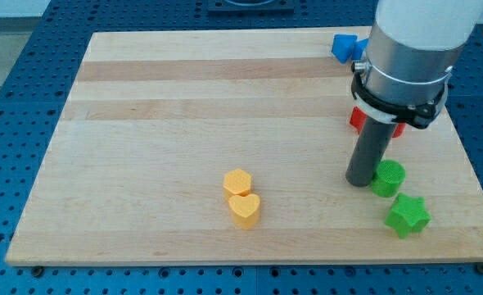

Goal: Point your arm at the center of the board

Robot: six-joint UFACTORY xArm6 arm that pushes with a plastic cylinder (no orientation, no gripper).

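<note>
The wooden board fills most of the view. My tip rests on the board at the view's right, just left of a green round block, touching or nearly touching it. A green star block lies below and right of that. A red block is mostly hidden behind the rod and arm. A blue block lies near the board's top edge, partly hidden by the arm. A yellow hexagon block and a yellow heart block touch each other at the lower middle, far left of my tip.
The arm's large grey and white body covers the board's upper right corner. A blue perforated table surrounds the board on all sides.
</note>
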